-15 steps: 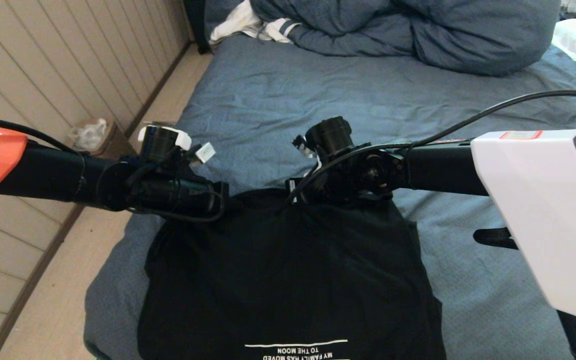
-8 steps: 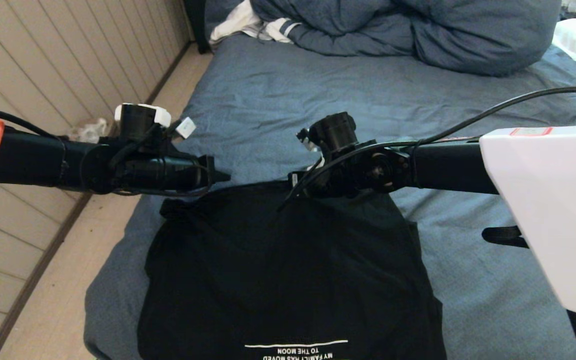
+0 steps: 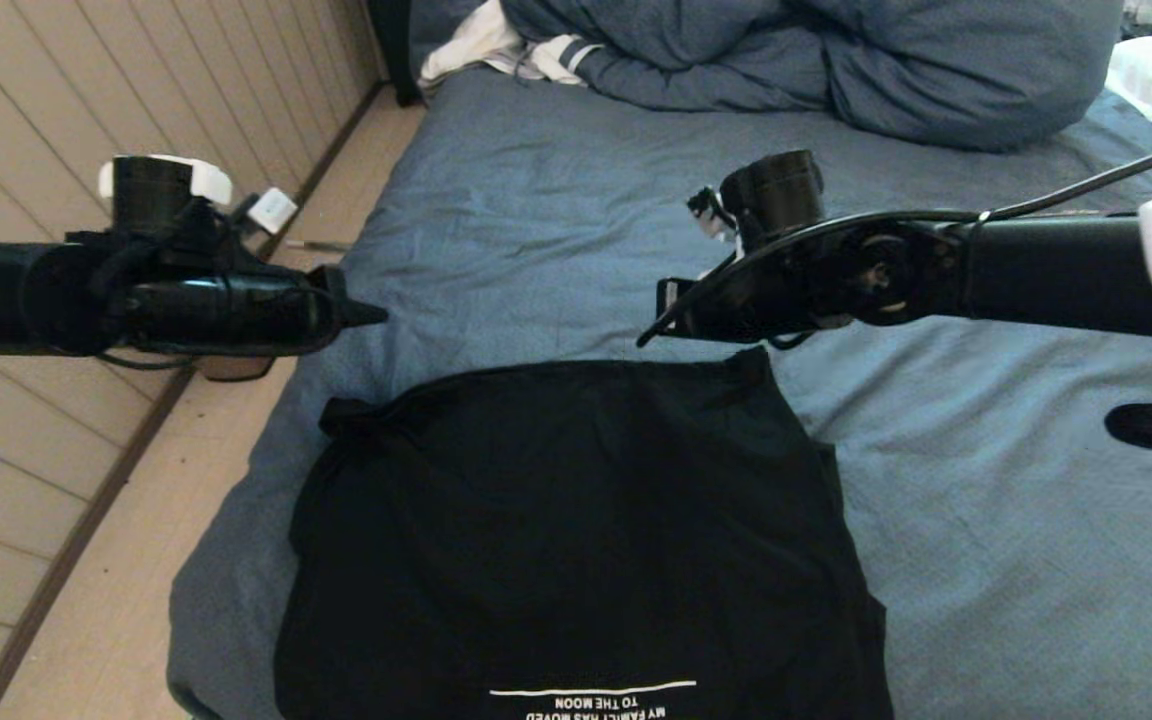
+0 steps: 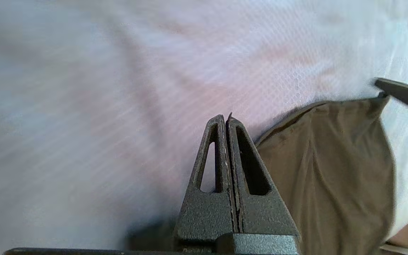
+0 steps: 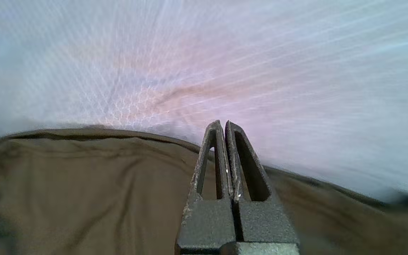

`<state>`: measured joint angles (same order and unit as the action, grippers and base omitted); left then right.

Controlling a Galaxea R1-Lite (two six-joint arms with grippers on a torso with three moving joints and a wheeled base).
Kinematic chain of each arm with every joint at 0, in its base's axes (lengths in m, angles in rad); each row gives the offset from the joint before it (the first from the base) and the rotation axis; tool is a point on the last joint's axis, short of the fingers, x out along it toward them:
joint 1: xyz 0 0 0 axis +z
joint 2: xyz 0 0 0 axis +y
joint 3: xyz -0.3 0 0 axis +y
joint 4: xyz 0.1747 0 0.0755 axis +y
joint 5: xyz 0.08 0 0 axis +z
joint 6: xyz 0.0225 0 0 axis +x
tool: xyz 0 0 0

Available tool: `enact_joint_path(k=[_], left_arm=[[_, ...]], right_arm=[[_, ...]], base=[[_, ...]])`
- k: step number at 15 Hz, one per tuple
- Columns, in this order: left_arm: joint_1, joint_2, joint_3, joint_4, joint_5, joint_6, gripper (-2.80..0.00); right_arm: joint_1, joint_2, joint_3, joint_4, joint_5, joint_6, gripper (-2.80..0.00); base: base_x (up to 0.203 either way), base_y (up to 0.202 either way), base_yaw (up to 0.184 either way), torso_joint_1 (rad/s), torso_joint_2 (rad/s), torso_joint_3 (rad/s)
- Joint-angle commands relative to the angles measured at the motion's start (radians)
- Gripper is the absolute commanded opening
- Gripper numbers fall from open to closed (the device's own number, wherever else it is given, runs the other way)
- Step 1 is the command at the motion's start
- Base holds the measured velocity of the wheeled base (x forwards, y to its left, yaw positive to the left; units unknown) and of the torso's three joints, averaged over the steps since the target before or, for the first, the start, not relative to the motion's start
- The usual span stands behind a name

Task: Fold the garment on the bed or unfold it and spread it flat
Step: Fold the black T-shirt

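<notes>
The black short-sleeved T-shirt (image 3: 576,540) is lying folded on the slate-blue bed (image 3: 986,560). Both hands are hovering above its far edge, fingers pressed together and empty: left hand (image 3: 366,314), right hand (image 3: 658,318). Both have risen and spread apart since releasing the fabric.

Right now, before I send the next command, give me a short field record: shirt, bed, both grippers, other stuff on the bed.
garment: black T-shirt lying folded on the near part of the bed, white lettering at its near edge
bed: slate-blue sheet, wrinkled
left gripper: shut, empty, in the air beyond the shirt's far left corner
right gripper: shut, empty, in the air just beyond the shirt's far edge
contact: neither gripper touches the shirt
far end of bed: blue duvet, white striped clothing
</notes>
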<state>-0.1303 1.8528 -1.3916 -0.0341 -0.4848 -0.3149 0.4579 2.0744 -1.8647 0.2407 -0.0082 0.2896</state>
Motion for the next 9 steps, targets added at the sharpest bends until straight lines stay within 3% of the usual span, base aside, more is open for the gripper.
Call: enact_joint_path(k=[1, 3, 5, 7, 9], left_arm=[[0.05, -0.15, 0.071, 0.033, -0.018, -0.007, -2.8], [0.092, -0.219, 0.176, 0.044, -0.036, -0.011, -2.8], [0.117, -0.234, 0.262, 0.052, -0.087, -0.011, -2.8], [0.109, -0.166, 0.309, 0.048, -0.173, -0.005, -2.8], [0.054, -0.082, 0.327, 0.047, -0.229, 0.001, -2.8]], right_arm=[[-0.039, -0.148, 0.07, 0.008, 0.001, 0.003, -2.8], [-0.078, -0.242, 0.148, 0.071, 0.001, 0.022, -2.8], [-0.123, -0.292, 0.188, 0.271, 0.006, 0.067, -2.8], [-0.158, -0.32, 0.197, 0.457, 0.008, 0.129, -2.8], [-0.178, -0.36, 0.227, 0.507, 0.007, 0.163, -2.8]], base=[[0.0, 0.0, 0.0, 0.0, 0.0, 0.0], [0.0, 0.0, 0.0, 0.0, 0.0, 0.0], [0.0, 0.0, 0.0, 0.0, 0.0, 0.0], [0.0, 0.0, 0.0, 0.0, 0.0, 0.0], [0.0, 0.0, 0.0, 0.0, 0.0, 0.0]])
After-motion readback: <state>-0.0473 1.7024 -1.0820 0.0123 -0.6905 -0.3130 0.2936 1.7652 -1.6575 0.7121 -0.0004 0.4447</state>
